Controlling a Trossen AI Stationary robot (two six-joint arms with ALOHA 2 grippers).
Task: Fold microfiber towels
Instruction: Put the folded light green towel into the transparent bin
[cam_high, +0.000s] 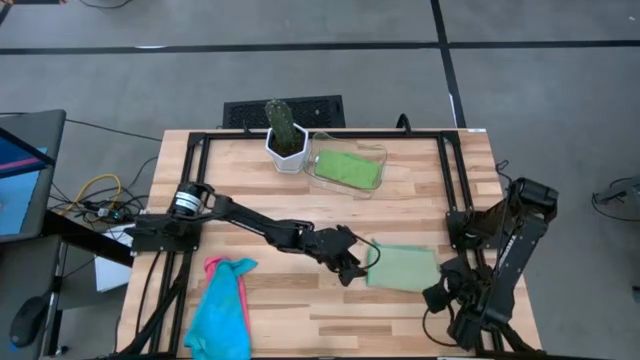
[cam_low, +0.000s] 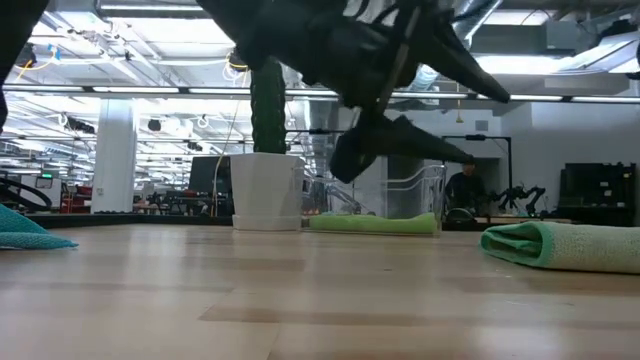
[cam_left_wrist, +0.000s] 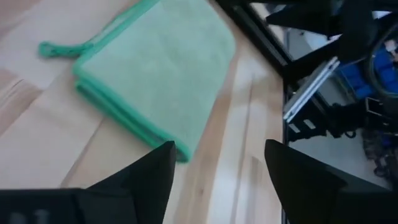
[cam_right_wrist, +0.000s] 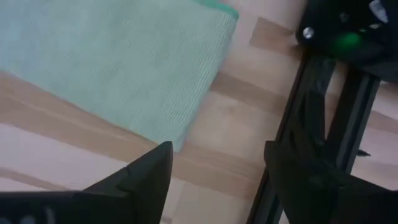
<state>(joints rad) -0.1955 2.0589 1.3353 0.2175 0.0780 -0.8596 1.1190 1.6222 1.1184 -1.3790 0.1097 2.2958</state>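
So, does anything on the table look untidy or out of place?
Only the pink towel and blue towel: they lie crumpled in one heap at the table's front left edge, not yet folded. The green towel by the open left gripper is folded flat, and another green one lies neatly in the tray.

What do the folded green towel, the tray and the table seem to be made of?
Folded green towel: soft microfiber-like cloth, matte, with fine ribbed texture and a darker stitched edge in the wrist views. Tray: probably clear plastic, glossy; the second green towel shows through its walls. Table: light wood, butcher-block look, with visible grain and plank strips, smooth and slightly shiny.
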